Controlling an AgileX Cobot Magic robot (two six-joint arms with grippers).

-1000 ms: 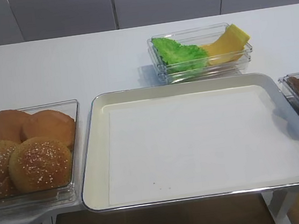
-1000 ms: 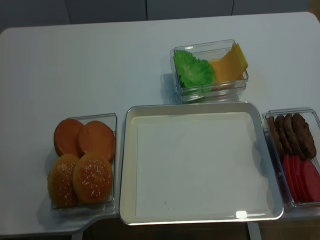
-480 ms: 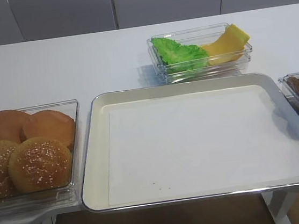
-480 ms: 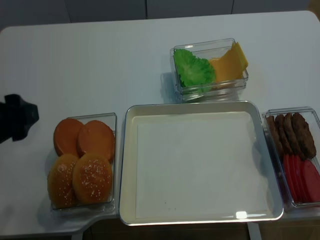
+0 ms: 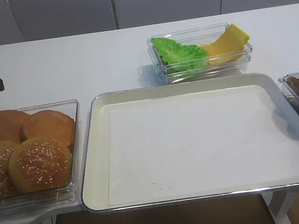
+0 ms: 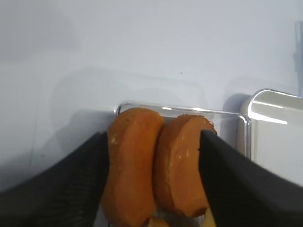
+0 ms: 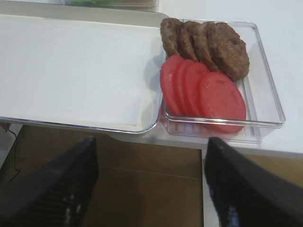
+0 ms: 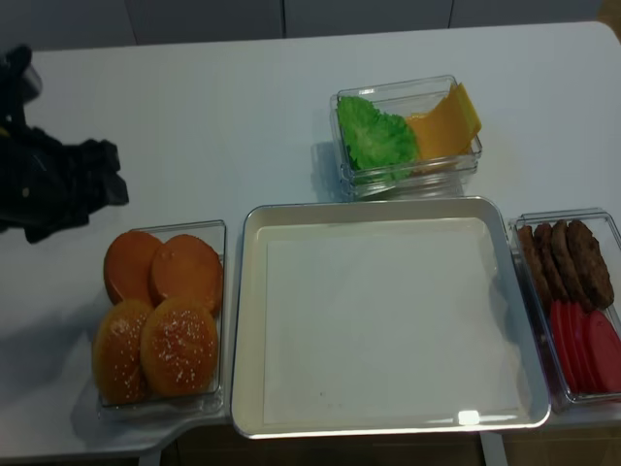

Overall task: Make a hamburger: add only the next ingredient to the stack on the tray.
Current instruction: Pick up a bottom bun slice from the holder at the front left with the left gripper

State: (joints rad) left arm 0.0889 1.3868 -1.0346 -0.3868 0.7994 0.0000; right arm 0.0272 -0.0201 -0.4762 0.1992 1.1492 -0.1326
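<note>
Bun bottoms come first: two flat round orange-brown bun bottoms (image 8: pixel 163 270) with smooth seedless crusts sit side by side in the far half of the clear plastic bun container (image 8: pixel 215 320) at the tabletop's near-left corner, crust side up, touching each other. Two domed sesame-seeded bun tops (image 8: pixel 155 348) fill the container's near half. Neither bottom is lifted or gripped yet.

Just to the container's right, the large rectangular silver metal tray (image 8: pixel 250 320) with its white paper liner holds no food, so the stack has not been started.

What has changed is the left arm's black gripper (image 8: pixel 92 184). A second ago it was absent from both high views; half a second ago only a dark tip showed at the left edge of the tabletop; now it stands beyond the far edge of the bun container, near it but not touching. Its wrist view shows the two fingers spread wide, framing both bun bottoms, with nothing between them but air. I judge this the approach to a pick, with the descent and closing to come (the two bottoms touch, so taking only one may need care).

The right gripper (image 7: pixel 149 189) hangs off the tabletop's near edge, fingers wide apart and holding nothing, near the clear container of red tomato slices (image 7: pixel 203 92) and brown patties (image 7: pixel 203 43) at the tray's right edge.
</note>
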